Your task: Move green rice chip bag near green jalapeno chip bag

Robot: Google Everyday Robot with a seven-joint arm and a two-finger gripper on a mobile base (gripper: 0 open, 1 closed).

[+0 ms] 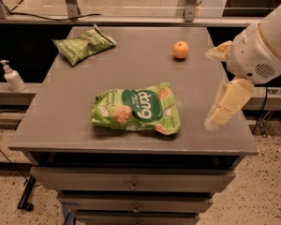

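Two green bags lie on a grey table. The rice bag, big, bright and puffy, rests flat with its dark oval logo facing up, near the front edge and about midway across. Nothing touches it. The jalapeno bag, smaller and duller, lies flat at the far left corner, well apart from the rice bag, so the move is not yet begun.

An orange sits near the far right, clear of the straight path between the two bags.

The gripper hangs over the table's right edge, beside the rice bag but apart from it. Its two cream fingers are spread wide with nothing between them, which looks like readiness for a grasp. The white arm reaches in from the right.

Off the table, a soap bottle stands on a ledge to the left, and drawers sit below the tabletop.
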